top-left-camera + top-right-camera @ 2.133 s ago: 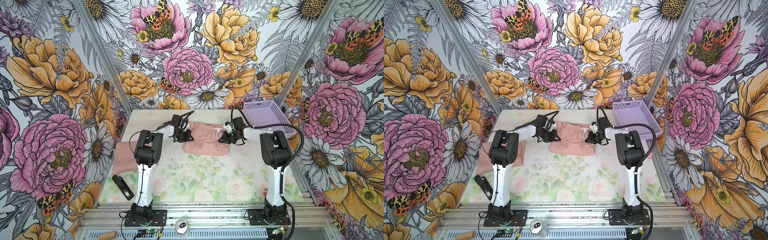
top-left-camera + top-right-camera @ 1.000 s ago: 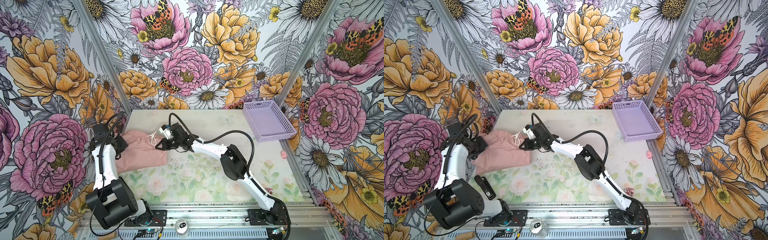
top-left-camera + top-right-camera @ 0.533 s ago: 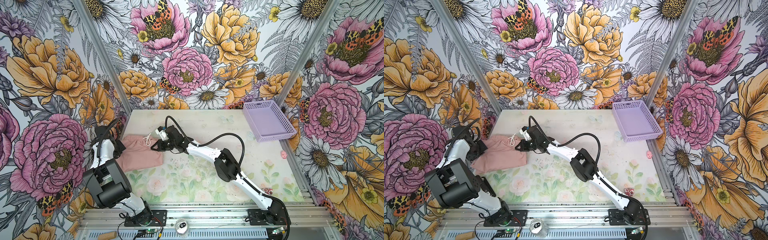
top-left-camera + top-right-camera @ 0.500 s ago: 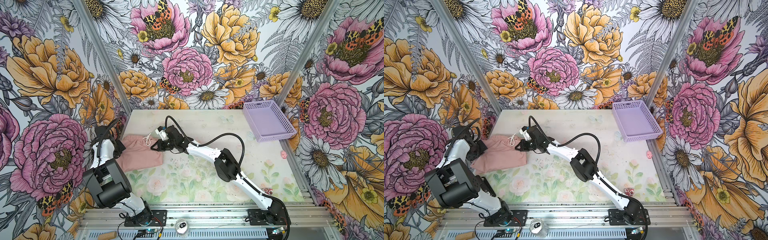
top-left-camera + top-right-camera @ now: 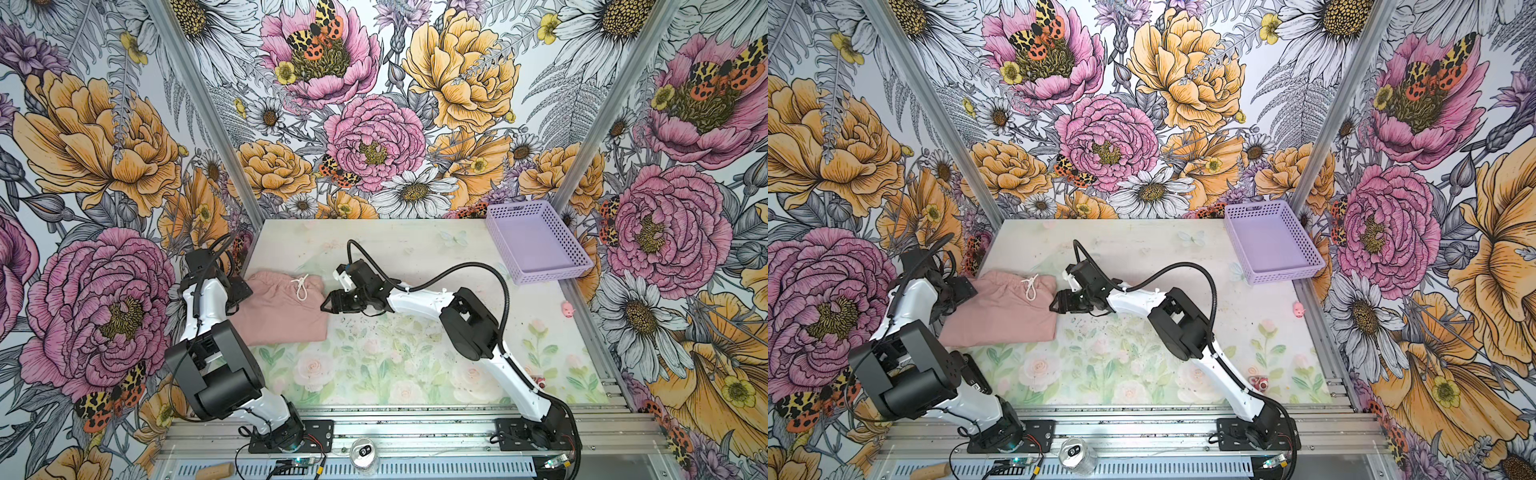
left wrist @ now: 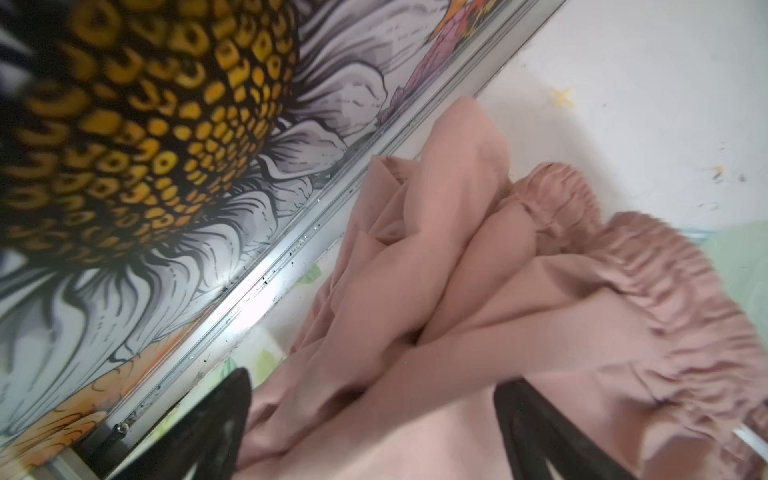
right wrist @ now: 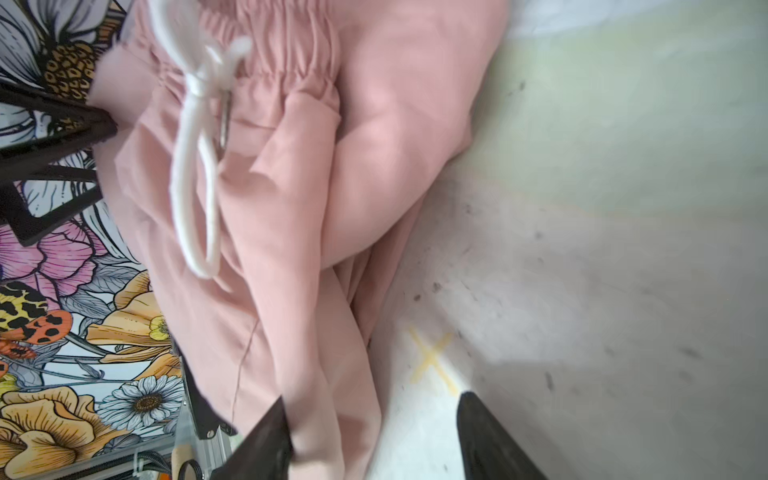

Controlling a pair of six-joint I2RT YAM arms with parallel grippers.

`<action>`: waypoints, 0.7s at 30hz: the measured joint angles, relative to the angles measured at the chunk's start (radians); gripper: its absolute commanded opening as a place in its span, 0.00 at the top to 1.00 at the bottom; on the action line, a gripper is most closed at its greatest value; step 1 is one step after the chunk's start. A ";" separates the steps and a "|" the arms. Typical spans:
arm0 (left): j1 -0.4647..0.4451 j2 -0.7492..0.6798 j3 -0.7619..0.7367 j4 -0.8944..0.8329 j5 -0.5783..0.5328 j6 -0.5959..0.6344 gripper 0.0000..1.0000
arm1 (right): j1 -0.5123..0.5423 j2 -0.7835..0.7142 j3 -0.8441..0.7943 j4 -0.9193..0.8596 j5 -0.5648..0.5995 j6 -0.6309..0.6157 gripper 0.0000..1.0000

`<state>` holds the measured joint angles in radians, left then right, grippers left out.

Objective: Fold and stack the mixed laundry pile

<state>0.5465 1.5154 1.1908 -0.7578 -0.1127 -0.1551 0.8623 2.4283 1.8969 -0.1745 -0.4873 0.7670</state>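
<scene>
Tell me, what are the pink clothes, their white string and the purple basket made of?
Pink garment: looks like soft cloth with a matte finish. It creases, and it bunches at the gathered waistband.
Drawstring: seemingly thick twisted cotton cord, matte white and tied in a knot.
Basket: probably hard plastic, smooth and lilac, with even rows of holes in stiff, straight walls.

I can read no text, label or number from here; the only sign is a yellow X mark point(image 7: 432, 365) on the table point(image 7: 623, 208).
</scene>
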 measured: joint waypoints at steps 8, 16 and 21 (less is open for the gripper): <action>-0.045 -0.118 -0.001 0.000 -0.027 0.000 0.01 | -0.124 -0.332 -0.297 0.041 0.044 -0.065 0.22; -0.349 -0.261 -0.073 0.076 0.051 -0.007 0.01 | -0.288 -0.575 -0.521 -0.031 0.130 -0.213 0.09; -0.504 -0.344 -0.189 0.220 0.103 -0.010 0.01 | -0.369 -0.713 -0.631 -0.093 0.227 -0.323 0.00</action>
<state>0.0429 1.1713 1.0016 -0.5381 -0.0097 -0.1650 0.4938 1.7157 1.2655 -0.2672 -0.2607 0.4435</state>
